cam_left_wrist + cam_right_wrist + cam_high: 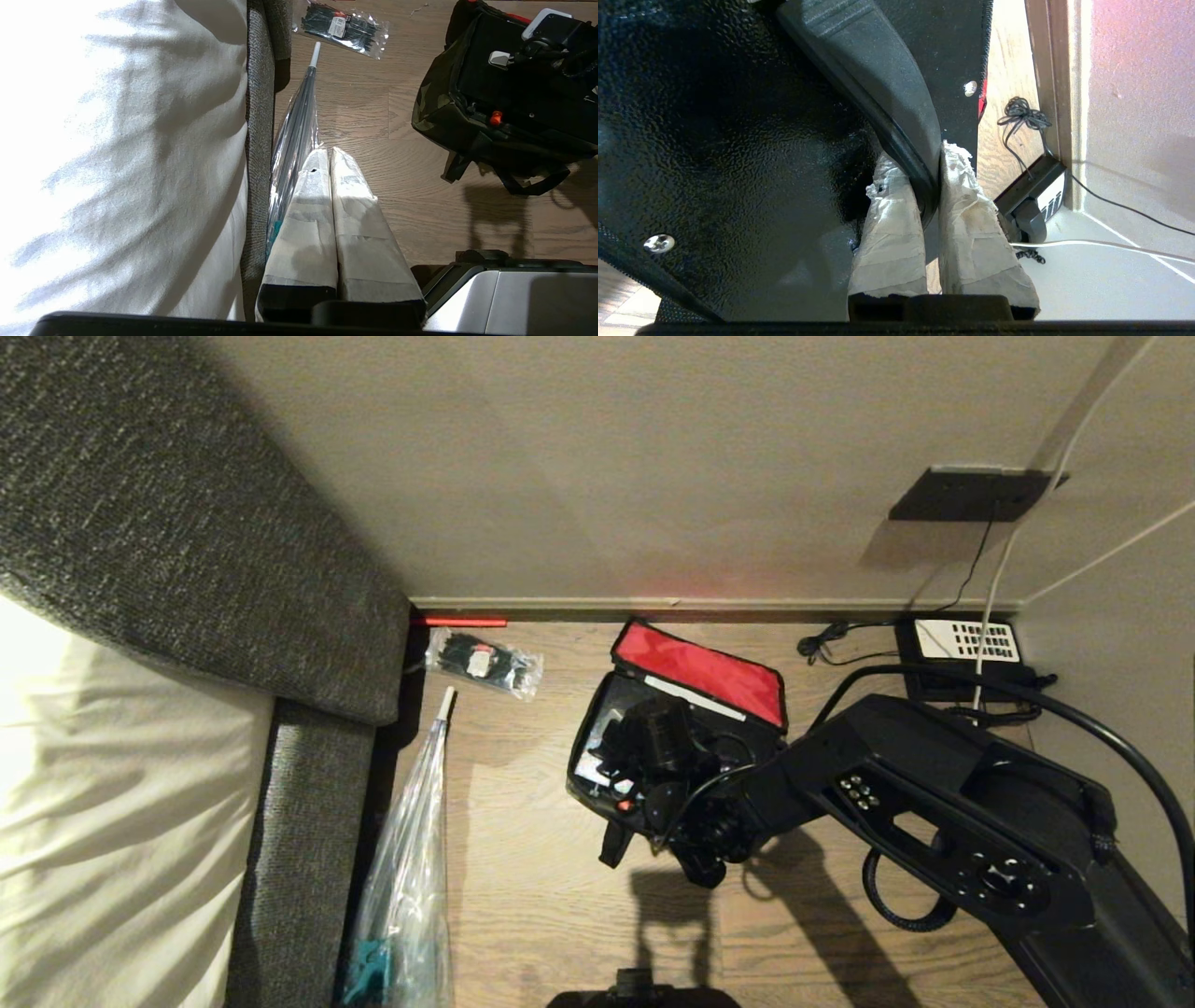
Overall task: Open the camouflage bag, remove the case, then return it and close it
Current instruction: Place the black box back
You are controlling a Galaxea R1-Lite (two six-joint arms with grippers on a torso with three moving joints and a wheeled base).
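1. The camouflage bag [597, 775] was seen lying on a wood-grain plank floor [523, 859] close to the wall's baseboard, a boxy soft bag with camouflage-patterned sides and dangling black straps; its lid [700, 672] was folded back toward the wall, showing a smooth bright red lining.
2. The case [714, 140] was found at the open mouth of the bag, a flat hard black box with a glossy, pebbled surface and silver screw heads at its corners; a smooth, curved black handle [878, 79] ran across it.
3. The right gripper [930, 186] was positioned over the bag, and its two fingers [971, 224], wrapped in wrinkled, fraying whitish tape, were clamped nearly together on the handle of the case, one on each side of it.
4. The left gripper [331, 158] was held off to the side above the floor, beside the bed; its tape-wrapped fingers [308, 219] were pressed together with nothing between them.
5. A clear crinkly packet of black items [484, 661] and a long, folded transparent umbrella [411, 859] with a white tip were lying on the floor between the bag and the coarse grey woven bed frame [187, 541].
6. A black telephone [962, 653] with a white keypad was seen in the corner, with thin cables trailing from it.
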